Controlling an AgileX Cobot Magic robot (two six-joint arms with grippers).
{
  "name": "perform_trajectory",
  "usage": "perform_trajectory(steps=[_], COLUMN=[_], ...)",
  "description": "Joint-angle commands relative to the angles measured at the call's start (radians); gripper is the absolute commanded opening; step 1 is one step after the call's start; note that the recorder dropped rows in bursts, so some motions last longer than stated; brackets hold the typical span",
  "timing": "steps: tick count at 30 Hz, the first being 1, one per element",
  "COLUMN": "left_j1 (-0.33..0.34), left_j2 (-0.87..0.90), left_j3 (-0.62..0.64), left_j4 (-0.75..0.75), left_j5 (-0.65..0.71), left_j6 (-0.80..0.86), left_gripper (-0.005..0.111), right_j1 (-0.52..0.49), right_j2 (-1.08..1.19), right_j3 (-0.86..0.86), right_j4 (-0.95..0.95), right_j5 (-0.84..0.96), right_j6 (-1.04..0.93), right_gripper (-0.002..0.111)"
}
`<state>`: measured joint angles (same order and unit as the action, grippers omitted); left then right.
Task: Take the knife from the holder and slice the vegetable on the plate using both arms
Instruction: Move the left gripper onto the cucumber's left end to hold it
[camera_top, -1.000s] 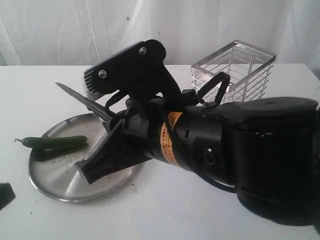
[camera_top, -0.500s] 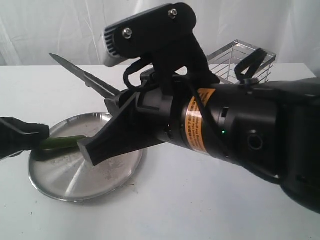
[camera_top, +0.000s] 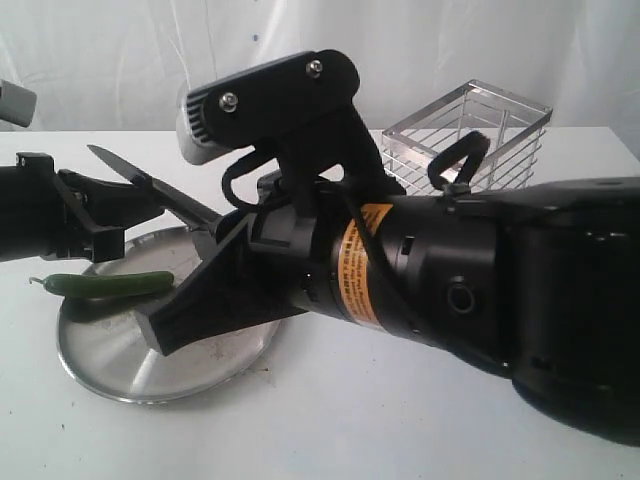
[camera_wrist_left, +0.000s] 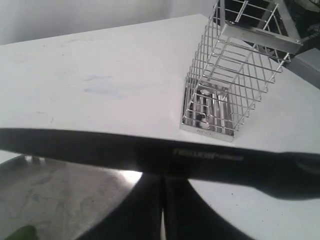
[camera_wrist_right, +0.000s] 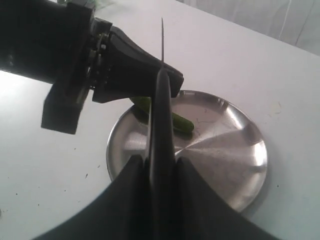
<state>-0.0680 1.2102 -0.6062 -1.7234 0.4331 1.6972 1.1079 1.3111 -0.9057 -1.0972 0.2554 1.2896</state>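
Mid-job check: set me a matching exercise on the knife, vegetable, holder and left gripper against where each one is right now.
Things:
1. knife
2. vegetable
3. holder
4. left gripper

Places and states:
A. lying on the plate
B. standing on the table, apart from the plate
C. shut, over the vegetable
D. clamped in the right gripper, in the air

Pairs: 1-D, 2-A, 3-B, 4-C

Slim dark pointed knife (camera_top: 185, 205) clamped in the right gripper (camera_wrist_right: 159, 165), blade raised above a round shiny steel plate (camera_top: 150, 385), slender green vegetable (camera_top: 110, 285) lying across the plate's left side, stem past the rim, silver wire holder (camera_top: 470, 135) upright, well apart.
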Motion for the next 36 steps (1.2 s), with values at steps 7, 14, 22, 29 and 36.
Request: perform_trajectory(steps=[7,14,22,29,36], left_j1=[-0.004,-0.004,-0.004,-0.004,-0.004], left_j2=[-0.001,-0.001,-0.001,-0.001,-0.067], left_j3=[-0.007,-0.047,-0.048,0.038,0.074], left_j4=[-0.021,-0.021,-0.021,-0.021,-0.021], left_j5=[0.004,0.004,0.003,-0.037,-0.039], left_j6=[0.026,0.026,0.026,0.026,0.026], left_gripper=[0.0,0.0,0.0,0.0,0.0], right_j1=[0.002,0.002,0.002,-0.001,-0.001], right_j2=[-0.001,-0.001,-0.009,-0.05,-0.022], right_j3=[0.011,0.058,0.058,0.058,0.058], right_j4=[0.102,0.193,0.19,0.19,0.257], right_j5=[-0.011,-0.014,0.002,0.143,0.174], right_j6=[-0.062,-0.147,-0.171,-0.162,-0.128], right_gripper=[0.0,0.0,0.0,0.0,0.0])
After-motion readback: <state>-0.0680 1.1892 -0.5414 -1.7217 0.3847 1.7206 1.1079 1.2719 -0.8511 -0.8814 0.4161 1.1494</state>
